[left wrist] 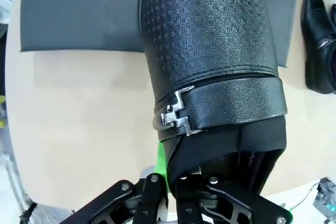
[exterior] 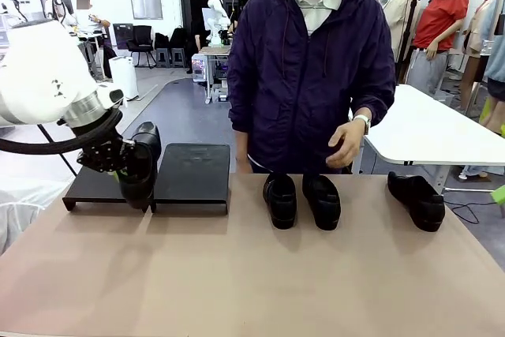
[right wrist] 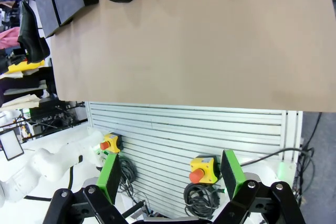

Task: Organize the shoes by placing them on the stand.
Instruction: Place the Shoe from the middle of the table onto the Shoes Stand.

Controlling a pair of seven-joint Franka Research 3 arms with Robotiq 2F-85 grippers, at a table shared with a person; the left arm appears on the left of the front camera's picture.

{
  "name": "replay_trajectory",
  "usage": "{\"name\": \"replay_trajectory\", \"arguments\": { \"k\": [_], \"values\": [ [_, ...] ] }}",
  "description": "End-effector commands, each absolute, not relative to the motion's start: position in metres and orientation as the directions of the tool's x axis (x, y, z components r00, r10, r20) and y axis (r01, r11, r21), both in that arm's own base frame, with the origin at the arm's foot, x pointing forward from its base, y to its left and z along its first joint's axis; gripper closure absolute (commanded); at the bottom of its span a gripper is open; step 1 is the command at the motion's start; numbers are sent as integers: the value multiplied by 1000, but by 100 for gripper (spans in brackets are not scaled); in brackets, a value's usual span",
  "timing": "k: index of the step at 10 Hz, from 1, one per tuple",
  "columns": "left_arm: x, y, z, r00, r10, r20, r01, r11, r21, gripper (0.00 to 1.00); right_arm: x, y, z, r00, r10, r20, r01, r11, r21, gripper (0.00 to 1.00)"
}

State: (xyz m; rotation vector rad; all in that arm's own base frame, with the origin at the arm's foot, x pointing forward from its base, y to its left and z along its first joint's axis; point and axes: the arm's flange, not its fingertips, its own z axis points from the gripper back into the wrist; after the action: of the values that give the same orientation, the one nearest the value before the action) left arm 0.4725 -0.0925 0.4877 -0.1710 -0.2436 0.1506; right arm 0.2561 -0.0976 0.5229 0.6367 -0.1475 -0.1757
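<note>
My left gripper (exterior: 124, 170) is shut on a glossy black shoe (exterior: 144, 170), holding it by the heel opening with the toe tilted up. The shoe hangs over the front of the stand (exterior: 193, 173), where its two black trays meet. The left wrist view looks down the shoe (left wrist: 210, 51), with a green pad (left wrist: 161, 162) against its rim and the stand (left wrist: 79, 14) beyond. A pair of shoes (exterior: 301, 200) sits mid-table in front of the person. Another shoe (exterior: 417, 200) lies at the far right. My right gripper (right wrist: 169, 178) is open and empty, off the table's near edge.
The person stands at the far side with one hand (exterior: 347, 144) raised above the pair. The tan tabletop (exterior: 252, 274) is bare across its near half. A slatted panel with yellow emergency-stop boxes (right wrist: 202, 169) lies under my right gripper.
</note>
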Motion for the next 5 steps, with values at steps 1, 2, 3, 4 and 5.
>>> {"name": "replay_trajectory", "arguments": {
  "k": [1, 2, 3, 4, 5],
  "values": [
    [476, -100, 492, 958, 166, 234, -122, 974, -189, 100, 256, -99, 524, 977, -191, 98, 91, 781, 618, 0],
    [504, -100, 488, 945, 165, 282, -108, 972, -209, 100, 256, -99, 524, 977, -191, 98, 91, 781, 618, 0],
    [529, -103, 484, 943, 115, 311, -49, 976, -213, 100, 256, -99, 524, 977, -191, 98, 91, 781, 618, 0],
    [551, -106, 481, 937, 94, 336, -26, 979, -202, 100, 256, -99, 524, 977, -191, 98, 91, 781, 618, 0],
    [565, -111, 480, 946, 77, 315, -15, 981, -194, 100, 256, -99, 524, 977, -191, 98, 91, 781, 618, 0]
  ]
}}
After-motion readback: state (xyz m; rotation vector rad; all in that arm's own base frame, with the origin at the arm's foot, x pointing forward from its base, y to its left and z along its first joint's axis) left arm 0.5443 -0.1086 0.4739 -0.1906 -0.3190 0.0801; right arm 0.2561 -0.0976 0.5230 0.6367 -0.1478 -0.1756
